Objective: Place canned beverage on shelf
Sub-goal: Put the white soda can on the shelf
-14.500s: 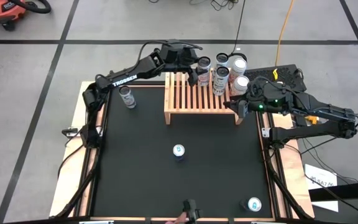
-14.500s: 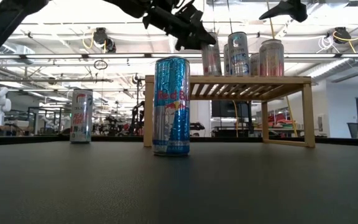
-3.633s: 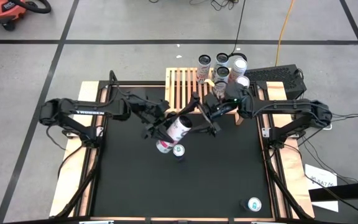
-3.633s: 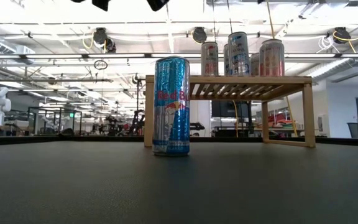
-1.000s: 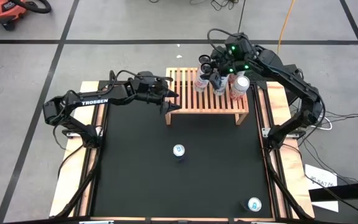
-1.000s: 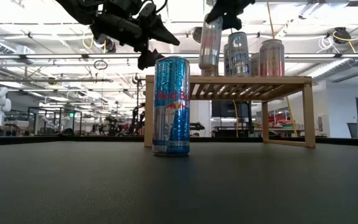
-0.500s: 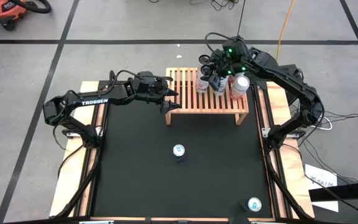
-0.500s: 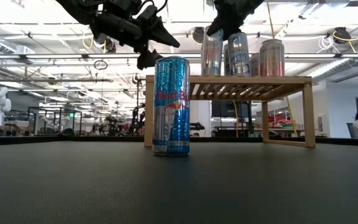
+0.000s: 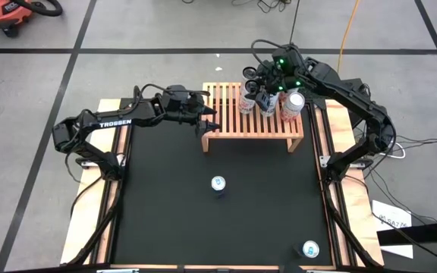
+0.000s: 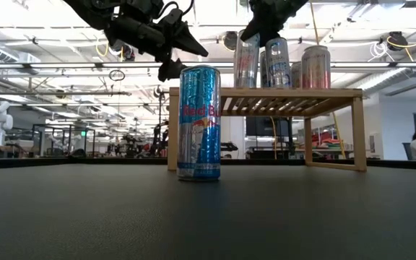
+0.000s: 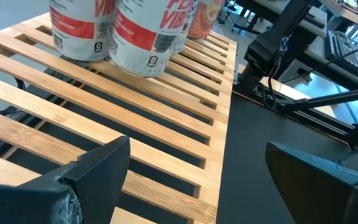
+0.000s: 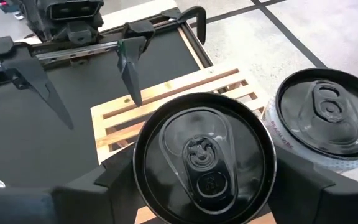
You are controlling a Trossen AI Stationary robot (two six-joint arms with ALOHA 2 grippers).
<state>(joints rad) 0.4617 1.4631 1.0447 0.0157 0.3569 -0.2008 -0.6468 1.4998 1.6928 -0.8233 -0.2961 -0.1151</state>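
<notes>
Light-wood slats make up the top of the shelf [image 9: 253, 118], which stands at the far middle of the black worktop [image 9: 165, 197]; the right end effector [image 9: 258, 92] reaches over the shelf's far edge and is clamped on a canned beverage [image 9: 246, 99], its fingers pressed to either side of the can as the right wrist view shows [image 12: 205, 163]; in the low view the can [image 10: 246, 61] stands upright with its base at the slat top, though whether it bears fully on the slats cannot be told; other cans [image 9: 291, 105] stand close together just beside it along the same far edge, one of them next to the held can in the right wrist view [image 12: 327, 118]; the left end effector [image 9: 208, 116] hovers off the shelf's left end, above the worktop, its fingers spread wide and holding nothing; in the left wrist view those fingers [image 11: 95, 168] frame the slats [image 11: 135, 106] with the cans [image 11: 138, 31] beyond; a blue can [image 9: 218, 184] stands upright near the middle of the worktop, well apart from the shelf, in the low view the nearest thing [image 10: 198, 123]; another can [image 9: 310, 249] stands near the front right corner.
</notes>
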